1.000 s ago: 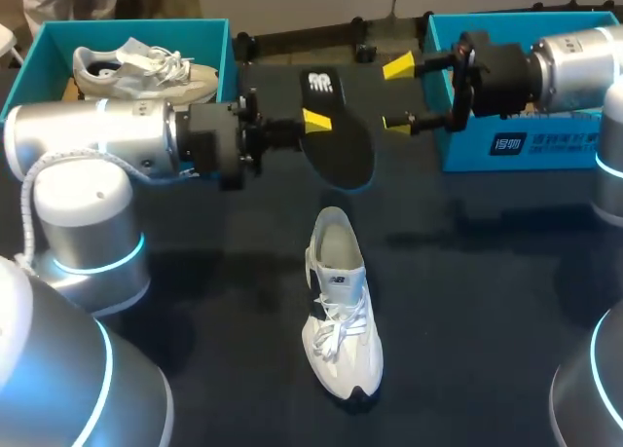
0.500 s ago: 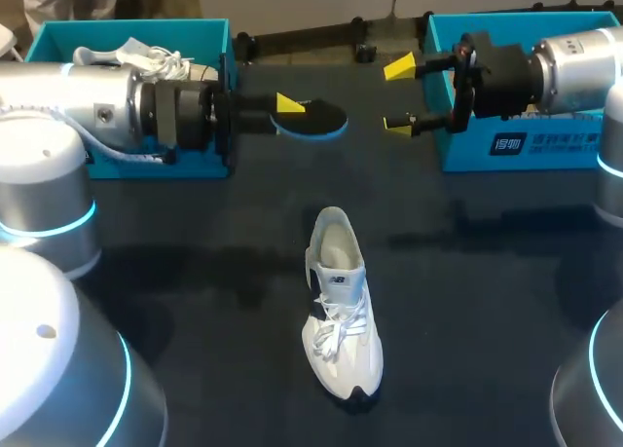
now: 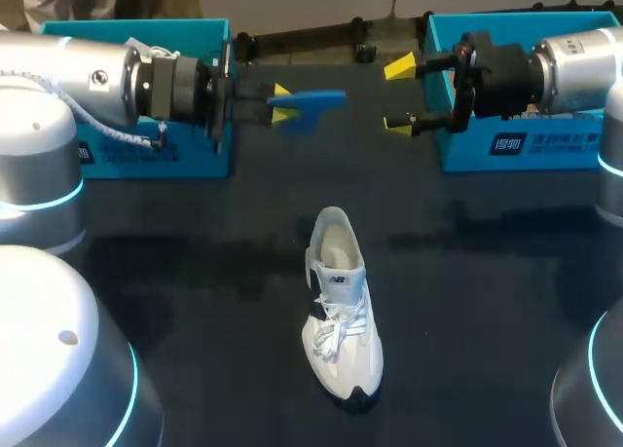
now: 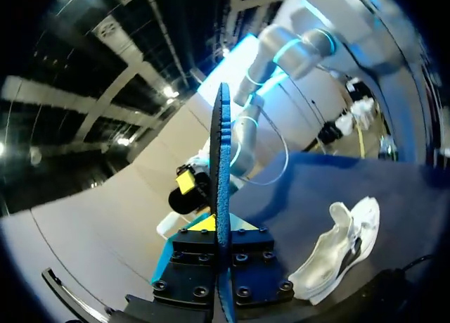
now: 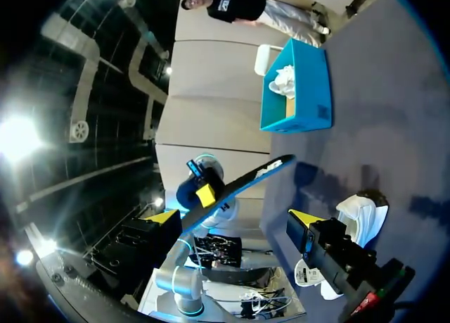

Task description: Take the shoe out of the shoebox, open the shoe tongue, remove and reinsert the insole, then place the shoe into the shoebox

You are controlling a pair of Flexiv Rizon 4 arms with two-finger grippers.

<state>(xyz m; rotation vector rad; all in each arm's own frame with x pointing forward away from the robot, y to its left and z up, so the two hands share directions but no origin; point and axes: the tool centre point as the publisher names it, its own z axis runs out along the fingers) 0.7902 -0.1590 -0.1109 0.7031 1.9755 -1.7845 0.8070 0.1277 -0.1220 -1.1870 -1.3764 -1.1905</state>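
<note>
Insole point(image 3: 310, 100) turned edge-on in L gripper point(image 3: 282, 104); 2 shoeboxes point(image 3: 146, 157) point(image 3: 531, 147).

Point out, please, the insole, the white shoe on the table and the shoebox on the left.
insole point(image 3: 313, 100): head view, on the middle of its blue side.
white shoe point(image 3: 339, 311): head view, on its laced middle.
left shoebox point(image 3: 185, 160): head view, on its front wall.

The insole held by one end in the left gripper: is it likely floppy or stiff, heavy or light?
Probably fairly stiff: the insole juts out from the left gripper without drooping. Likely light, since it looks very thin edge-on in the left wrist view. It may bend when pressed into the shoe.
</note>
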